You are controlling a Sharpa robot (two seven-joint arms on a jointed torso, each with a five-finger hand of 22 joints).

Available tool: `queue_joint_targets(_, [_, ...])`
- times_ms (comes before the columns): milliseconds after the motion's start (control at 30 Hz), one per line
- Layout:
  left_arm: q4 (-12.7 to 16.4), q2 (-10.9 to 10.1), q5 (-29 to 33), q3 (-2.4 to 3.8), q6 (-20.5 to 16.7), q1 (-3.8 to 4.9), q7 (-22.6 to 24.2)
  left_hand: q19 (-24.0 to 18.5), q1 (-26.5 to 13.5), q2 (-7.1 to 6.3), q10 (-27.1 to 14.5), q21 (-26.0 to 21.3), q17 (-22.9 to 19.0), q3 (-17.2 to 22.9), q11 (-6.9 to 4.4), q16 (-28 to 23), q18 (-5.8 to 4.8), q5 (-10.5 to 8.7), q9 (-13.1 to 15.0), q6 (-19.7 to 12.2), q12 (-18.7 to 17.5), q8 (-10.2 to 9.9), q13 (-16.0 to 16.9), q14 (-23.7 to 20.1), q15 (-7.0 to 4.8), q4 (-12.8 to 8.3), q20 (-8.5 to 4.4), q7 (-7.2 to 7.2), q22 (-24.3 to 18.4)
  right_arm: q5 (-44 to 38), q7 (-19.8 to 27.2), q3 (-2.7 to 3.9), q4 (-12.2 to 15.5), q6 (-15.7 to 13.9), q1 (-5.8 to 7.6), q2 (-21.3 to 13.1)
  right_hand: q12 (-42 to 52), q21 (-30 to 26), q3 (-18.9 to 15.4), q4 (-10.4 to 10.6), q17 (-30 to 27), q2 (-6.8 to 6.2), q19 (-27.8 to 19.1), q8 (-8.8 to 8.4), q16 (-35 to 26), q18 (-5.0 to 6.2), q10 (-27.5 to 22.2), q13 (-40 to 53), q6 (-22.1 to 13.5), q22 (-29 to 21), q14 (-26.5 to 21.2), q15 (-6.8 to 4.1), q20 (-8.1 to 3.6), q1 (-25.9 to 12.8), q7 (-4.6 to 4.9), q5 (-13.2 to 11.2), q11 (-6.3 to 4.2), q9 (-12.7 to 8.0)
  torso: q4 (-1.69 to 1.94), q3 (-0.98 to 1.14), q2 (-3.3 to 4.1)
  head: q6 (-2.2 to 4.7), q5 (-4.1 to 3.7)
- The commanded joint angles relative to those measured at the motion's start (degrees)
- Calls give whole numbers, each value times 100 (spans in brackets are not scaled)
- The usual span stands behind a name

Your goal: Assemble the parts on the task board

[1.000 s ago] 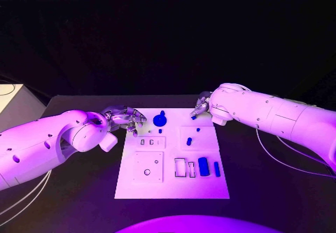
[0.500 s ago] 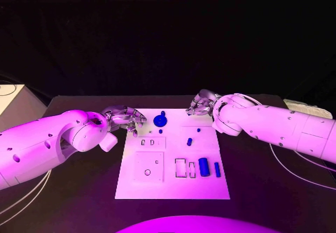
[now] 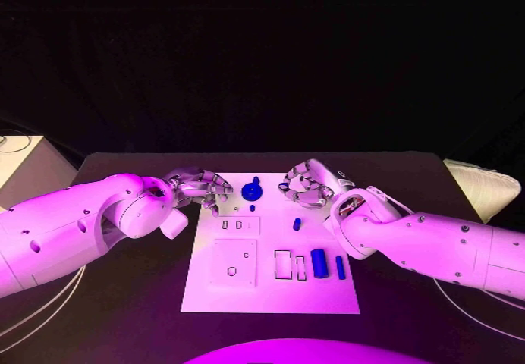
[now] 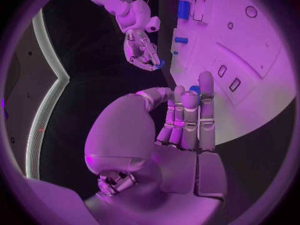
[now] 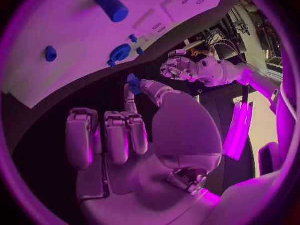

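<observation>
Black table (image 3: 121, 318) under a dark backdrop, white task board (image 3: 270, 292) lying flat in the middle of it. On the board: a round blue gear-like part (image 3: 253, 189) at the far end with a small blue peg (image 3: 252, 207) just in front of it, another small blue peg (image 3: 297, 223) toward the right side, and near the front right a thick blue cylinder (image 3: 319, 262) lying beside a thinner blue bar (image 3: 339, 266). Next to those, two empty rectangular slots (image 3: 289, 264); two small empty slots (image 3: 231, 224) sit mid-left, and a square panel (image 3: 233, 261) with a small round hole is at the front left. Left hand (image 3: 199, 186) hovers at the far-left corner of the board, just beside the gear-like part; in the left wrist view its fingers (image 4: 187, 120) lie straight and close together with nothing in them, a bit of blue showing behind the fingertips. Right hand (image 3: 304, 186) is over the far-right part of the board, raised off the surface; the right wrist view shows a small blue part (image 5: 134, 83) pinched between thumb and one finger, the other fingers (image 5: 106, 135) curled in side by side. Both hands are near each other across the far end of the board, not touching.
</observation>
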Motion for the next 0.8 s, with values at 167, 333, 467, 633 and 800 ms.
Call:
queue_joint_targets(167, [15, -2, -3, 4, 53, -22, 99, 30, 65, 9, -30, -38, -11, -16, -9, -29, 84, 24, -11, -20, -13, -7, -9, -48, 6, -18, 23, 18, -6, -982, 492, 4, 114, -1249, -373, 147, 37, 28, 477, -529, 1509, -48, 276, -10, 24, -71, 587, 1510, 117, 908, 587, -38, -33, 25, -67, -23, -44, 2, -1, -2, -9, -16, 72])
queue_joint_targets(333, [20, 0, -3, 4, 51, -27, 103, 30, 65, 9, -30, -38, -11, -16, -9, -29, 84, 24, -11, -20, -13, -7, -9, -48, 6, -18, 23, 18, -6, -1343, 304, 5, 93, -1421, -550, 319, 37, 18, 476, -535, 1509, -54, 271, -10, 24, -68, 587, 1510, 127, 898, 587, -40, -35, 24, -70, -22, -46, -1, 5, -3, -7, -40, 119])
queue_joint_targets(467, [29, -1, -3, 4, 47, -28, 106, 30, 65, 9, -30, -38, -11, -16, -9, -29, 84, 24, -11, -20, -13, -7, -9, -48, 6, -18, 23, 18, -6, -1607, 65, 6, 8, -1403, -661, 484, 37, 25, 471, -540, 1509, -66, 274, -10, 24, -70, 587, 1510, 147, 905, 587, -43, -37, 14, -74, -30, -50, -8, 4, -9, -6, -75, 147])
queue_joint_targets(633, [35, -5, -3, 5, 35, -28, 112, 31, 74, 12, -31, -37, -14, -15, -8, -29, 85, 24, -13, -20, -11, -4, -12, -49, 6, -23, 22, 19, -5, -1901, -234, 5, -123, -1276, -754, 671, 37, 19, 469, -544, 1509, -70, 272, -12, 24, -68, 587, 1510, 163, 900, 587, -47, -40, 5, -79, -46, -54, -16, 6, -11, -8, -115, 175])
queue_joint_targets(800, [40, -11, -3, 5, 24, -28, 113, 31, 74, 12, -31, -37, -14, -15, -8, -29, 85, 24, -13, -20, -11, -4, -12, -49, 6, -23, 22, 19, -5, -2102, -417, 4, -180, -1150, -794, 827, 37, 12, 469, -546, 1509, -73, 268, -16, 24, -66, 587, 1510, 172, 894, 587, -49, -42, 0, -83, -61, -57, -22, 7, -15, -3, -142, 188])
